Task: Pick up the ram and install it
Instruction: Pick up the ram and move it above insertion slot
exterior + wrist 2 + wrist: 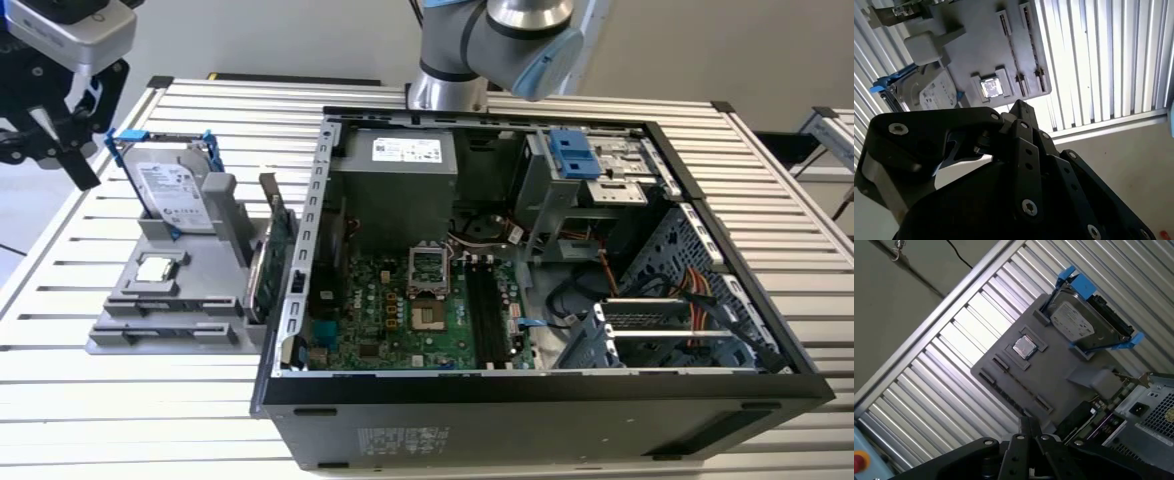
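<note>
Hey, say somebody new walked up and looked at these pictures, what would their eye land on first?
Most likely the open computer case in the middle of the exterior view, its green motherboard laid bare. Next comes the silver hard drive with blue rails, propped on the grey holder at the exterior view's left. In the second wrist view the black gripper looms close to the camera, with that holder behind it.

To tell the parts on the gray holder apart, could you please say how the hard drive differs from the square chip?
The hard drive is much larger than the chip. The hard drive stands tilted on edge; the chip lies flat. The hard drive has blue rails; the chip has none. Both are silvery and sit on the gray holder.
</note>
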`<state>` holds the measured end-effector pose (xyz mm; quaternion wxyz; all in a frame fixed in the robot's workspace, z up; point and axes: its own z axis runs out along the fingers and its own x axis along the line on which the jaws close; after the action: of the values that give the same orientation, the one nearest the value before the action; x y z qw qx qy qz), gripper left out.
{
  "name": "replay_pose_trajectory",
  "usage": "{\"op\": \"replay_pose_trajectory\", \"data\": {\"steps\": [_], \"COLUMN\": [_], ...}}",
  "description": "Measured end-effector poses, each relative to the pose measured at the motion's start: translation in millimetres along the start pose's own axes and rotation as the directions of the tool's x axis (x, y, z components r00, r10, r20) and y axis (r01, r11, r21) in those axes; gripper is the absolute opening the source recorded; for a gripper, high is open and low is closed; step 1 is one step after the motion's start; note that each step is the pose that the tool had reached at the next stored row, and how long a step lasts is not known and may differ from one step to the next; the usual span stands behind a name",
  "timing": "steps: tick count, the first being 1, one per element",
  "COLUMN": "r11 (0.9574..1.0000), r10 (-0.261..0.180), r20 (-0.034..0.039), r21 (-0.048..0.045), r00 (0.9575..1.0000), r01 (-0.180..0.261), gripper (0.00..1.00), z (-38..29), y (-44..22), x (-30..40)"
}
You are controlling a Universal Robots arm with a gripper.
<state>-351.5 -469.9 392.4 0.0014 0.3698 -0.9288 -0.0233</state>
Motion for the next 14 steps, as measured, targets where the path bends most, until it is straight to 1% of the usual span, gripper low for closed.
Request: {"op": "replay_pose_trajectory", "data": {"steps": [7, 14], "r11": [0.9989, 0.9960], "r10": [-0.046, -0.089], "r20": [-0.0020, -0.0039], "r21": [-0.0007, -0.0015], "r00": [0.9989, 0.9960], "r01": [0.046, 0.089], "gripper": [0.00, 0.00], "z": [0.0, 0.0], "y": [0.0, 0.0], "x": [0.0, 0.0]}}
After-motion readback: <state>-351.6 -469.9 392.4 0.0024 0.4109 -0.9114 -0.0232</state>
